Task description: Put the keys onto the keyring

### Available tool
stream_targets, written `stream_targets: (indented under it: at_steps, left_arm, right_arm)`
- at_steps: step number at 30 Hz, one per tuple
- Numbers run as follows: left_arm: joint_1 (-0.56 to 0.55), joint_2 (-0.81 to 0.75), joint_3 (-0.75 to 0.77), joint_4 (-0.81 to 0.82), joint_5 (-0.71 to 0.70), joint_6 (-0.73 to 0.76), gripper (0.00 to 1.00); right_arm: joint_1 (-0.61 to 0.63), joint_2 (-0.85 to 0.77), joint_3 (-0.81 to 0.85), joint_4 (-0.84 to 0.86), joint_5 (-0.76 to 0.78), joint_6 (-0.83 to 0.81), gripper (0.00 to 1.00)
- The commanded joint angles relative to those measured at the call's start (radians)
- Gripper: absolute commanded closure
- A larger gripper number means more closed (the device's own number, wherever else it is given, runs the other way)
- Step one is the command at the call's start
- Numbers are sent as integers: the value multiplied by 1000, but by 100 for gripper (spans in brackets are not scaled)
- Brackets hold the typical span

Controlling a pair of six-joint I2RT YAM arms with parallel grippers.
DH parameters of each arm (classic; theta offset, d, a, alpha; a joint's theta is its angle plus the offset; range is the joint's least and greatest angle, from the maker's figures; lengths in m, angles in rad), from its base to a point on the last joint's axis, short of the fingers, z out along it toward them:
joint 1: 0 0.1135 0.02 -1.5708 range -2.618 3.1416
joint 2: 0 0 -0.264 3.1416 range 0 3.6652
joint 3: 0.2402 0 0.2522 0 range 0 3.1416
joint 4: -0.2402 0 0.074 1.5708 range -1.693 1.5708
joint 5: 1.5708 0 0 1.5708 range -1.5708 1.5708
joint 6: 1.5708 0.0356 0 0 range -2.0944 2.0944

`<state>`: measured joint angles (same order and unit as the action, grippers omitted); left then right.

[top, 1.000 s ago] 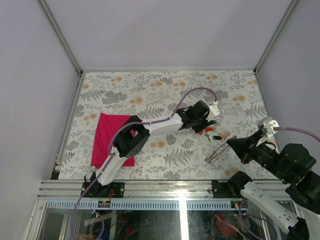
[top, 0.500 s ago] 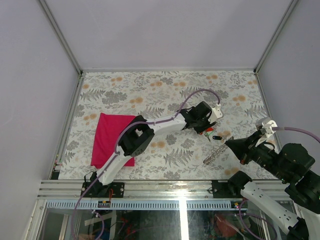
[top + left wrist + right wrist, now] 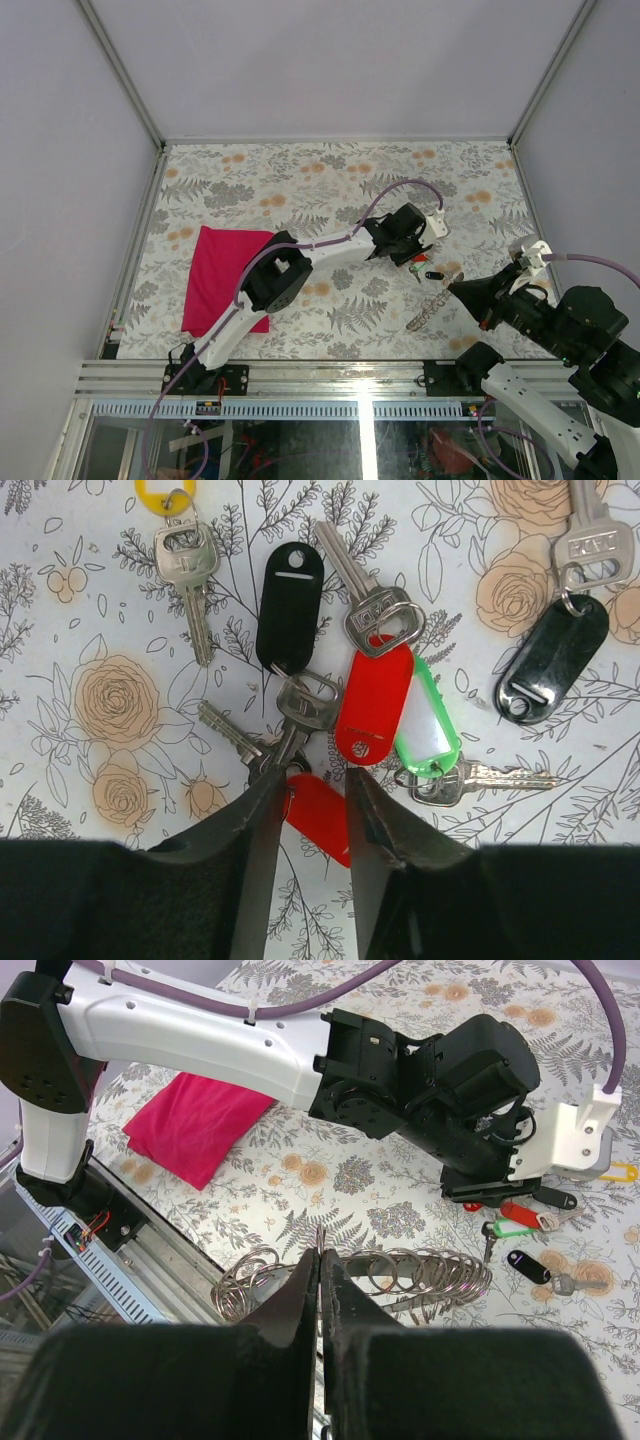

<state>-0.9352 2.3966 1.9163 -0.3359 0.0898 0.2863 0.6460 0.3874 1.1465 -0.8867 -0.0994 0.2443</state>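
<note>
Two arms converging, left pincer narrow astride a red key, right pincer clamping keyring

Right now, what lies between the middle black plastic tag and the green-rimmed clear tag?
A red oval plastic tag with a silver metal key at its top; left wrist view.

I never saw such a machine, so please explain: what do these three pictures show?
These are two robot arms bolted to a flowered table. One picture looks down from above; the other two come from a camera on each wrist. On the table lie a magenta cloth and the keys with coloured tags. The left hand has its fingers on either side of a red tag; whether it grips, I cannot tell. The right hand is shut on the keyring, a bunch of wire loops.
</note>
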Motion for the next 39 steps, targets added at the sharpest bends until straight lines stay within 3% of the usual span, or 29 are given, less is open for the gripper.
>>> stream_targets:
  at_steps: [1,11,25,28,33,39]
  left_arm:
    - [1,20,22,4,1,22,72]
    - [3,-77,-122,69,0,15,100]
    - [5,-469,-611,350,89,-182,100]
    - [9,-477,-616,390,48,-276,75]
    - [24,-380,-493,369,-40,-391,69]
    - [65,-258,-299,293,2,-420,59]
  right_arm:
    - [4,13,3,58,-27,9,100]
    - [4,16,-6,70,-35,10,100]
    - [4,16,-35,102,-34,-6,100]
    - [4,16,-43,107,-24,-6,100]
    - [4,14,-36,105,-15,1,100]
    - [4,4,-12,80,3,6,100]
